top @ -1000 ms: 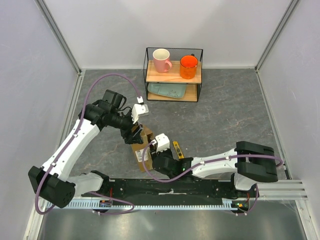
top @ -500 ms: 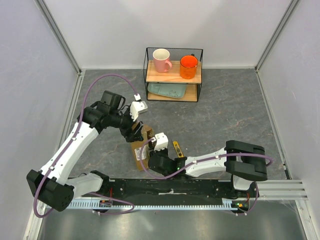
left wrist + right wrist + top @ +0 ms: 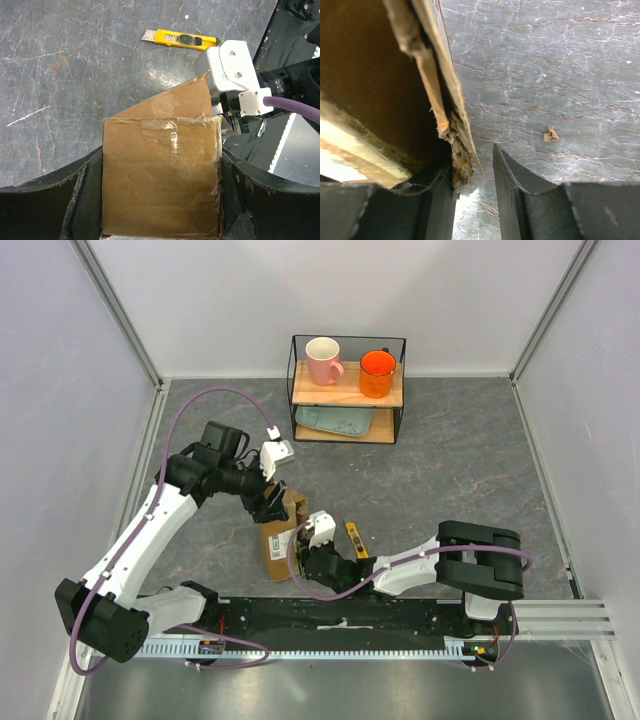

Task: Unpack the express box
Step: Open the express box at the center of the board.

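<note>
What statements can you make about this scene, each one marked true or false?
1. The left hand holds the express box between its fingers. True.
2. The yellow utility knife lies on the shelf. False: it lies on the table, beside the box.
3. The edge of a box flap sits between the fingers of the right hand. True.
4. Both mugs on the shelf are pink. False: there is one pink mug and one orange mug.

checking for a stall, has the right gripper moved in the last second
Yes, slightly: the right gripper has edged left, away from the unmoved yellow utility knife and toward the express box.
</note>
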You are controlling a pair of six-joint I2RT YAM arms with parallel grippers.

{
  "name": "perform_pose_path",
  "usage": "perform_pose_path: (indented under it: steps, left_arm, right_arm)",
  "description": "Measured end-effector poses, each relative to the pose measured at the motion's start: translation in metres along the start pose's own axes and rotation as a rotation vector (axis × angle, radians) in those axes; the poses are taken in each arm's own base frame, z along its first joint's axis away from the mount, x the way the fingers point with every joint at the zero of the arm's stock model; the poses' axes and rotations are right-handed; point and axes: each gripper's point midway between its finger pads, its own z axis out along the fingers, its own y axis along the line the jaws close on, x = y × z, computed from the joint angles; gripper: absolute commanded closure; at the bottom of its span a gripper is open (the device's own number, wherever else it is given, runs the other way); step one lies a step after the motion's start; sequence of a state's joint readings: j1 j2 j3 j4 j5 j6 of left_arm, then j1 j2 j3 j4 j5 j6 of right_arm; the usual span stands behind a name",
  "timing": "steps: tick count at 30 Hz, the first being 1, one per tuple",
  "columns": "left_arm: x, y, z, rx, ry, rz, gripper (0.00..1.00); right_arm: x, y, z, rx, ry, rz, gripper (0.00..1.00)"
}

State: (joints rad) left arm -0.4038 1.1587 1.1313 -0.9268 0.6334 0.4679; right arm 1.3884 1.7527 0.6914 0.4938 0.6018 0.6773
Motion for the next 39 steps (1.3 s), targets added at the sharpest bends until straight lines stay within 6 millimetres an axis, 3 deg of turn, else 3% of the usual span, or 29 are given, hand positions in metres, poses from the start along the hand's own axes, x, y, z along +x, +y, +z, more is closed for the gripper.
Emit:
perform_pose_path:
  steps: [3,6,7,10,15,18,21,24,29,35,39]
  left_arm:
    - [0.001,0.001,-0.001,-0.004,0.0,-0.009,0.65]
    - [0.001,0.002,-0.001,-0.006,-0.003,-0.015,0.65]
    - [0.001,0.002,-0.001,-0.006,-0.005,-0.017,0.65]
    - [0.001,0.001,-0.003,-0.006,-0.008,-0.033,0.66]
    - [-0.002,-0.01,-0.004,0.066,-0.032,-0.028,0.63]
    - [-0.007,-0.014,-0.009,0.114,-0.049,0.062,0.63]
    - [-0.003,-0.018,-0.01,0.17,-0.043,0.154,0.62]
    - [0.008,-0.024,-0.006,0.253,-0.025,0.243,0.62]
    - [0.015,-0.034,-0.008,0.323,-0.075,0.395,0.63]
    - [0.034,-0.05,-0.015,0.317,-0.127,0.669,0.6]
    - [0.038,-0.041,-0.015,0.291,-0.155,0.75,0.53]
  right_arm:
    - [0.001,0.002,0.002,-0.004,0.005,0.003,0.6]
    - [0.001,0.003,0.002,-0.006,0.005,0.005,0.73]
    - [0.001,0.004,0.002,-0.011,0.005,0.006,0.85]
    - [-0.001,0.009,-0.002,-0.043,0.006,0.004,0.98]
    - [-0.012,-0.017,-0.023,-0.029,0.038,-0.07,1.0]
    - [-0.03,-0.039,-0.029,0.011,0.033,-0.112,1.0]
    - [-0.035,-0.048,-0.035,0.024,0.039,-0.155,1.0]
    - [-0.023,-0.054,-0.04,0.014,0.077,-0.204,1.0]
    - [-0.023,-0.058,-0.049,0.001,0.08,-0.237,1.0]
    - [-0.035,-0.066,-0.062,0.004,0.074,-0.315,1.0]
    - [-0.049,-0.076,-0.071,0.024,0.073,-0.363,1.0]
